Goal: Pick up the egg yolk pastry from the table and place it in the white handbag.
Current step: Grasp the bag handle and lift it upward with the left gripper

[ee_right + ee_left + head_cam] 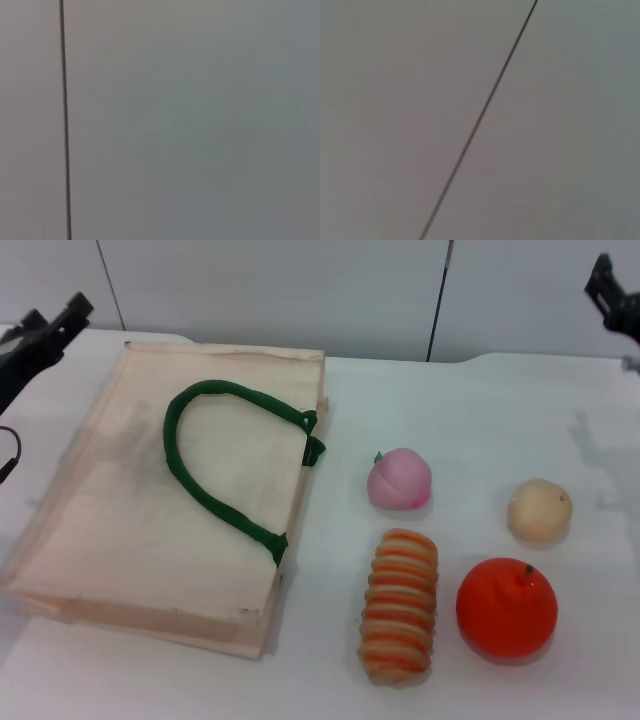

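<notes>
Egg yolk pastry [540,510] sits on the white table [470,410] at about 3 o'clock from scene centre, free-standing, nothing touching it. Orange [506,607] is just beside it at its 7 o'clock, with a small gap between them. Pink peach [399,479] is apart at its 9 o'clock. Striped ridged bread roll [399,605] lies at its 8 o'clock, beyond the orange.

White handbag [165,495] lies flat across the left half of the table, well apart from the pastry, with its green handle [215,455] looped on top. The mouth looks to be the edge facing the peach, and it lies collapsed with no visible gap.

Right gripper [612,292] is at 2 o'clock near the frame corner, raised, holding nothing; can't tell how far apart its fingers are. Left gripper [45,335] is at 10 o'clock by the bag's far corner, also empty, finger spread not readable. Both wrist views show only a blank wall with a dark seam.

Risks, judged:
- The pastry is round, so an off-centre pinch could roll it into the orange or squirt it out.
- The orange is close, so a finger on that side may bump it.
- The peach is similar in size, so a wrong-object grab is possible.
- The bag mouth is flat, so a drop may land on top of the fabric instead of inside; the handle could snag.
</notes>
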You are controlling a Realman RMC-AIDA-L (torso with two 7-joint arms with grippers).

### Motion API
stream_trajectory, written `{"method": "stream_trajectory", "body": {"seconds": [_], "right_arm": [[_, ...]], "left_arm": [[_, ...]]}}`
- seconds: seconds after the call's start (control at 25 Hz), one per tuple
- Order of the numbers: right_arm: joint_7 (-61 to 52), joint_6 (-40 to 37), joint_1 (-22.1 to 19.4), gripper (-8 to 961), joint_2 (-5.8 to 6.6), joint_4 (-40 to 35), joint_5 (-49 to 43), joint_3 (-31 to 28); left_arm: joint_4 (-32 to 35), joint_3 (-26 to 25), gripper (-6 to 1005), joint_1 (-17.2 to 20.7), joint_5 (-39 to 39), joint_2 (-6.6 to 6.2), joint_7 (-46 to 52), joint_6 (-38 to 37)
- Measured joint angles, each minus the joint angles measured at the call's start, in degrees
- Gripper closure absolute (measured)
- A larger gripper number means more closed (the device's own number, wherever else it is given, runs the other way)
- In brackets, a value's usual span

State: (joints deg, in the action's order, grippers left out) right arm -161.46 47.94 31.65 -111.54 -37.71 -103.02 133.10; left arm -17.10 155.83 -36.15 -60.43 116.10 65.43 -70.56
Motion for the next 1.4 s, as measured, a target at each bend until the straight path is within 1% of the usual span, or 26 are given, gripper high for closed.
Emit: {"method": "stream_trajectory", "body": {"seconds": [0.04,0.2,0.28,0.32,0.44,0.52,0.56,0.6,0.64,0.68,0.76,0.8,0.84,0.88,0.96,1.0,1.08,1.12,1.16,1.28,1.4], "right_arm": [[0.0,-1.01,0.04,72,0.52,-0.89,0.0,-0.72],[0.0,-9.64,0.1,72,3.83,-5.75,-0.1,-4.5],[0.0,-15.54,-0.1,72,5.89,-8.8,-0.23,-6.04],[0.01,-19.33,-0.27,71,7.18,-10.88,-0.54,-6.86],[0.14,-29.74,-1.25,71,10.54,-16.24,-2.13,-9.75],[0.29,-36.35,-2.46,71,11.63,-19.8,-4.76,-12.79],[0.35,-39.75,-3.18,71,11.96,-21.69,-6.65,-14.67],[0.45,-43.74,-4.22,71,11.98,-23.85,-9.28,-17.06],[0.62,-47.3,-5.14,71,11.87,-25.81,-11.27,-19.34],[1.1,-51.63,-6.23,71,11.62,-27.91,-13.79,-21.99],[3.92,-60.08,-8.19,71,10.42,-32.46,-17.05,-28.08],[7.25,-65.72,-9.0,71,9.27,-34.77,-17.85,-31.63],[9.95,-69.61,-9.37,71,8.21,-35.96,-17.99,-34.46],[13.91,-74.71,-9.69,71,6.83,-37.49,-18.02,-38.19],[21.76,-84.0,-9.97,71,3.15,-39.59,-17.73,-46.37],[25.05,-87.44,-9.99,72,1.5,-40.31,-17.28,-50.09],[29.87,-92.31,-9.89,72,-0.65,-40.83,-15.44,-55.22],[31.95,-94.1,-9.76,72,-1.11,-40.61,-14.02,-56.98],[33.47,-95.2,-9.64,72,-1.25,-40.13,-12.57,-58.13],[35.64,-96.24,-9.48,72,-1.2,-38.85,-10.19,-59.38],[36.16,-96.39,-9.1,72,-1.21,-38.03,-10.02,-59.5]], "left_arm": [[-1.0,0.0,122,-0.58,1.59,0.0,1.92,0.46],[-5.52,0.0,122,-3.21,9.7,-0.05,9.77,2.79],[-7.33,0.0,122,-4.22,13.21,-0.03,12.74,3.85],[-7.91,0.0,122,-4.65,14.88,-0.03,14.13,4.39],[-9.6,0.0,122,-5.74,18.96,-0.02,17.5,5.77],[-10.98,0.0,122,-6.54,21.85,0.0,19.52,6.75],[-11.78,0.0,122,-7.07,23.63,0.04,20.78,7.29],[-12.2,0.0,122,-7.38,24.74,0.05,21.49,7.53],[-12.2,0.0,123,-7.38,24.74,0.05,21.49,7.53],[-13.47,0.0,123,-8.22,27.84,0.07,23.23,8.03],[-13.62,0.15,123,-8.42,28.57,0.08,23.69,8.08],[-13.77,0.83,123,-8.5,29.21,0.08,24.44,8.12],[-13.84,1.66,123,-8.57,29.59,0.08,25.33,8.12],[-13.98,3.5,123,-8.58,29.85,0.07,26.81,8.15],[-14.73,6.85,123,-8.79,30.67,0.01,30.18,8.05],[-15.25,7.77,123,-9.0,31.41,-0.01,31.66,7.7],[-16.95,8.28,123,-9.9,34.56,-0.05,34.7,5.93],[-17.63,8.26,123,-10.36,35.88,-0.07,35.69,4.99],[-18.42,8.26,123,-10.93,37.43,-0.09,36.81,3.44],[-19.86,8.26,122,-11.53,38.73,-0.16,38.3,-1.03],[-22.46,8.31,122,-11.84,40.13,-0.54,41.04,-7.69]]}}
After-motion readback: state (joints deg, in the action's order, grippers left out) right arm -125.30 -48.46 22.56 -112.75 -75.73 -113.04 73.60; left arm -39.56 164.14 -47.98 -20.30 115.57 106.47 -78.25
